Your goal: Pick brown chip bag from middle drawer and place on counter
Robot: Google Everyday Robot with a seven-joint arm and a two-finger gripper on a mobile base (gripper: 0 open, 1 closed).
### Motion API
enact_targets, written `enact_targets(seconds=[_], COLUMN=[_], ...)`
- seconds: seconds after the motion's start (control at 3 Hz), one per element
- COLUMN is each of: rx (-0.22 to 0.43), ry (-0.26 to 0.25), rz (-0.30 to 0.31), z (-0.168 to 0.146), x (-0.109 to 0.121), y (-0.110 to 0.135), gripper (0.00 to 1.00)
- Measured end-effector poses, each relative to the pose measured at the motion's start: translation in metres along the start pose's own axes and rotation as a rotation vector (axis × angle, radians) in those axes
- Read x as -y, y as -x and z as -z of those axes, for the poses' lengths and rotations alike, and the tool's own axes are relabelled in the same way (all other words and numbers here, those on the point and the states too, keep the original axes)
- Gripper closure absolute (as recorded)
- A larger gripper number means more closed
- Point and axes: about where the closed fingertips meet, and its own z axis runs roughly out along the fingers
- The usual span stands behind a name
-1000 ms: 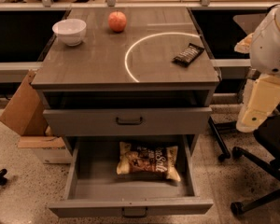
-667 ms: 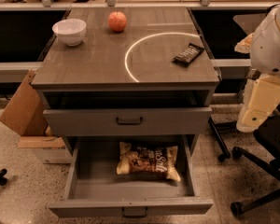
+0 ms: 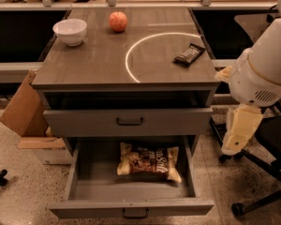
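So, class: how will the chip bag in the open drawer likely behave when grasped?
The chip bag looks crinkly and puffed, so it is probably light and floppy, deforming under a pinch. Its smooth film may slip. The end effector is in view; the arm hangs beside the drawer.

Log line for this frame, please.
brown chip bag: in open middle drawer | pincer: right of cabinet, apart | counter: no bag yet
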Motion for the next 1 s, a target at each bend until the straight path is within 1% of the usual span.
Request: enact_targets(seconds=[0.33, 0.67, 1.0], rx=[0.05, 0.049, 0.061], ry=[0.095, 0.104, 0.14], rz=[0.024, 0.029, 0.073], z=[-0.049, -0.057, -0.105], x=[-0.02, -0.022, -0.034], y=[0.002, 0.002, -0.005], gripper=[0.0, 0.0, 0.0])
